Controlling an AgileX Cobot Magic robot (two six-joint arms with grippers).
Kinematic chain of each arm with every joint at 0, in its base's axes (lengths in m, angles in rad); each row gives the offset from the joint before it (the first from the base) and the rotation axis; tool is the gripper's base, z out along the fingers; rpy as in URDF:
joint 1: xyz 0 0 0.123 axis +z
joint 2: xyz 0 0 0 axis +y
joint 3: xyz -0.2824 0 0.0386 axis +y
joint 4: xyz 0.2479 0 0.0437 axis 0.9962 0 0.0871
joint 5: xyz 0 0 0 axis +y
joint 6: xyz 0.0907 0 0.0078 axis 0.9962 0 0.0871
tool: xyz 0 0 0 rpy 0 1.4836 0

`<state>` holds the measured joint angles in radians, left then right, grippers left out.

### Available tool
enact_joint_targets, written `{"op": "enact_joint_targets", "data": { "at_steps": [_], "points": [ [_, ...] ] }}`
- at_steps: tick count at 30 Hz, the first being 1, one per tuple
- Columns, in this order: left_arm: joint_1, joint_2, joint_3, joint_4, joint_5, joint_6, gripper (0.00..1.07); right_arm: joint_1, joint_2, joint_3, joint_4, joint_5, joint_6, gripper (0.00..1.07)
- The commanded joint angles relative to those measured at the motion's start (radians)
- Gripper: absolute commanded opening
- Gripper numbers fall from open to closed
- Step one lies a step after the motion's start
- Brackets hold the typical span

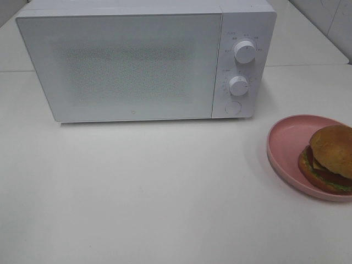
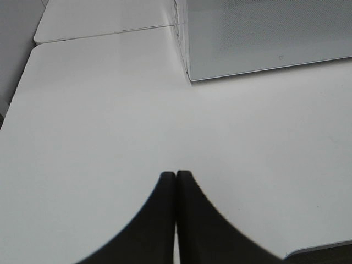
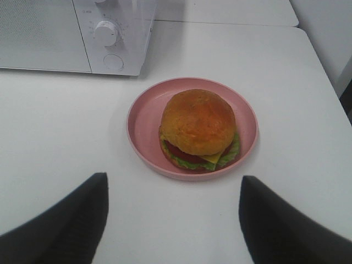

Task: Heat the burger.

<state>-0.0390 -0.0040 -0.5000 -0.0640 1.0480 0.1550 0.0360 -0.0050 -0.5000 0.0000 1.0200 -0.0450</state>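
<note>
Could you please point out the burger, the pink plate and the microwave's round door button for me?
burger (image 3: 198, 122), right wrist view, middle of the top bun.
pink plate (image 3: 144, 118), right wrist view, bare inner surface beside the burger.
round door button (image 1: 233, 108), exterior high view, centre of the button below the two knobs.

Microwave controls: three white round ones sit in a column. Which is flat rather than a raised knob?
The lowest one, the round push button; the two dials above protrude.
</note>
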Motion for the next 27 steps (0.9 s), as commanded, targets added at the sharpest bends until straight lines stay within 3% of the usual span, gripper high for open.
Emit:
{"op": "enact_joint_targets", "data": {
  "at_steps": [1, 27],
  "points": [
    [-0.001, -0.027, 0.003, 0.002, -0.014, 0.000, 0.00, 0.003, -0.026, -0.001, 0.006, -0.016, -0.012, 0.64],
    [-0.001, -0.027, 0.003, 0.002, -0.014, 0.000, 0.00, -0.047, -0.026, -0.001, 0.006, -0.016, -0.011, 0.64]
  ]
}}
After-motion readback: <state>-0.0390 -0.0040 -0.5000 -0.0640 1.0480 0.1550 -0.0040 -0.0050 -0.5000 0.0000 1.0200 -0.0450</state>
